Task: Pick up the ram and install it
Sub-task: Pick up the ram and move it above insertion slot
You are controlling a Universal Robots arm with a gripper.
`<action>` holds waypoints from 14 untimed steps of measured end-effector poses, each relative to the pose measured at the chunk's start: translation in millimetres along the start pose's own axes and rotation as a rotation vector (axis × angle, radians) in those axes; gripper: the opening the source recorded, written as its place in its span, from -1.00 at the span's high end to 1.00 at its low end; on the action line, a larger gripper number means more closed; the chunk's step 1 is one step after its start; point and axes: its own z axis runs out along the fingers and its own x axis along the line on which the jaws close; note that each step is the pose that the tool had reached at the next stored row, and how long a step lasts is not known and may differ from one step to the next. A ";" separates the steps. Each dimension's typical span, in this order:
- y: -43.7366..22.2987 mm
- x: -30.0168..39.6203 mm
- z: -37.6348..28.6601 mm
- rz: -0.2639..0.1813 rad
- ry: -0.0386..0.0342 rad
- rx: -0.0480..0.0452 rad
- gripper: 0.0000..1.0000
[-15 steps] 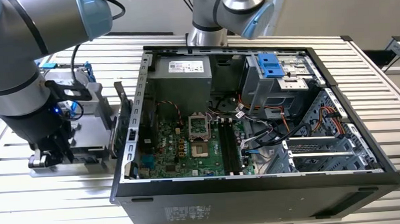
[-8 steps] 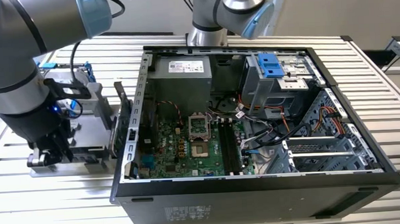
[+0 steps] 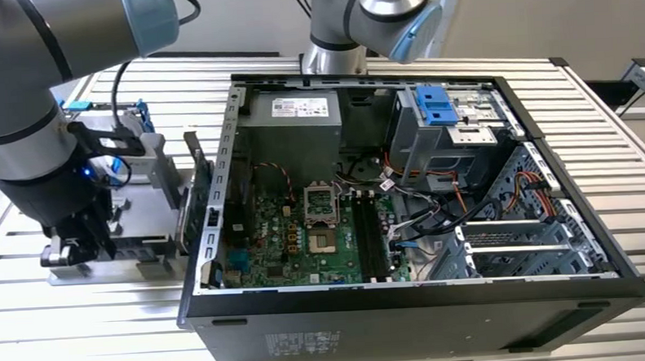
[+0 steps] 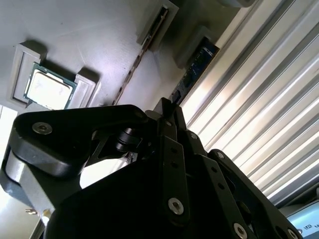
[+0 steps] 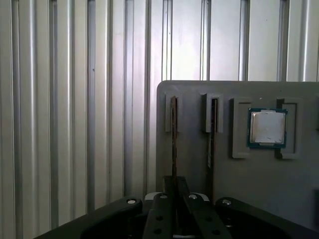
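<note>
The ram [image 5: 173, 139] stands on edge in a slot of the grey parts tray [image 5: 194, 164], a thin dark strip in the first wrist view. In the second wrist view the ram [image 4: 193, 67] runs straight into my fingertips. My gripper [image 5: 174, 191] is shut on the near end of this stick, which still sits in its slot. In the exterior view my gripper [image 3: 77, 250] is low over the tray [image 3: 152, 265], at the exterior view's left of the open computer case [image 3: 415, 295]. Dark memory slots [image 3: 371, 235] lie on the green motherboard [image 3: 287, 239] inside.
A second thin stick [image 5: 213, 132] stands in the neighbouring slot. A square silver processor chip [image 5: 267, 128] rests in a pocket further along the tray. A blue-framed drive [image 3: 437, 104] sits in the case's bay. Ribbed metal tabletop [image 3: 79, 338] surrounds everything.
</note>
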 end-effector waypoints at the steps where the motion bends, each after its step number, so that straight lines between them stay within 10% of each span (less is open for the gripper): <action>1: 0.0 0.0 -1.0 0.000 0.0000 0.0000 1.00; 14: 0.2 0.3 -11.4 0.000 -0.0001 0.0002 1.00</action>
